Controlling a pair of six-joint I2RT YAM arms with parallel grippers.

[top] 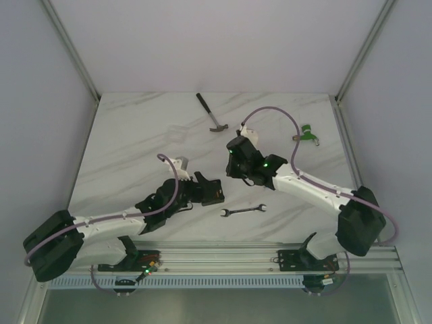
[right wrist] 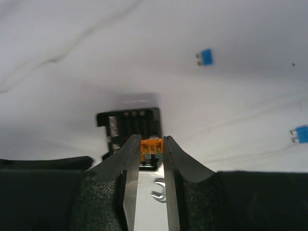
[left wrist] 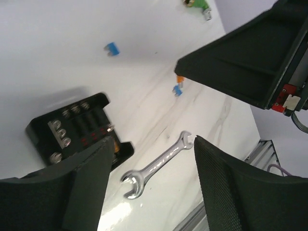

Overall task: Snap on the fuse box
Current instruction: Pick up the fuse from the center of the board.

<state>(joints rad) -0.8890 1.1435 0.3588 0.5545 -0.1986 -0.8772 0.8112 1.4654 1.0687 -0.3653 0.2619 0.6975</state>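
Note:
The fuse box [left wrist: 72,129] is a small black box lying open on the marble table, its near corner hidden behind my left finger [left wrist: 82,187]. It also shows in the top view [top: 217,196] and the right wrist view [right wrist: 129,126]. My left gripper [left wrist: 153,144] hangs open just beside the box, with nothing between its fingers. My right gripper [right wrist: 151,144] hovers off to the back right of the box, shut on a small orange fuse [right wrist: 151,146]. From above, the right gripper [top: 233,169] is up and right of the left gripper [top: 206,189].
A silver wrench [top: 243,211] lies on the table right of the box, toward the front rail. Loose blue fuses [right wrist: 206,57] [right wrist: 301,134] lie on the marble. A hammer [top: 212,115], a clear lid [top: 177,131] and a green part [top: 307,133] sit farther back.

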